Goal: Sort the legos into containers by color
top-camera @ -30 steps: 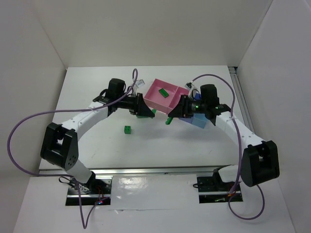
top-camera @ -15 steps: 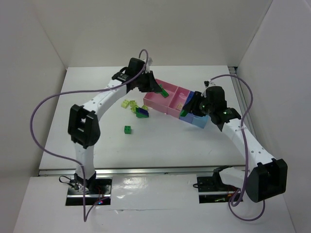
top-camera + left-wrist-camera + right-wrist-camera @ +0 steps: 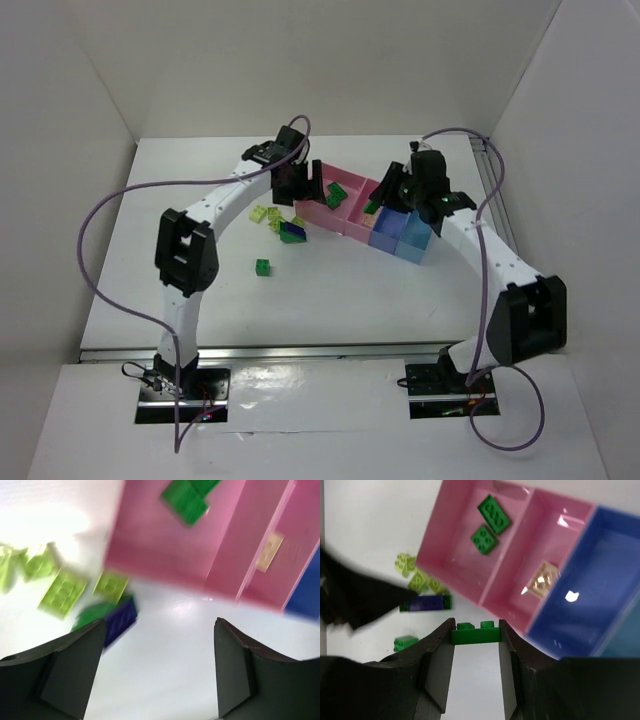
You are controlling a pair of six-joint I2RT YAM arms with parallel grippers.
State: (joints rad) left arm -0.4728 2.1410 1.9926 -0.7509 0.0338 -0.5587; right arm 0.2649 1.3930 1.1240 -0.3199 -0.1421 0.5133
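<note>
The containers stand joined in a row: a pink tray (image 3: 318, 210), a periwinkle-blue one (image 3: 386, 232) and a light-blue one (image 3: 413, 243). Two dark green legos (image 3: 493, 512) (image 3: 483, 539) lie in the big pink compartment. My left gripper (image 3: 304, 190) hangs open and empty over the pink tray's left rim (image 3: 150, 575). My right gripper (image 3: 475, 645) is shut on a dark green lego (image 3: 475, 634), above the smaller pink compartment. Loose on the table lie yellow-green legos (image 3: 265, 215), a dark blue and green lego (image 3: 292, 233) and a green one (image 3: 262, 267).
A pale tan piece (image 3: 542, 580) lies in the smaller pink compartment. White walls enclose the table at the back and both sides. The two arms' cables arc above the table. The two grippers are close together over the trays.
My left gripper has opened and a second green lego now lies in the pink tray. My right gripper has carried its green lego toward the trays.
</note>
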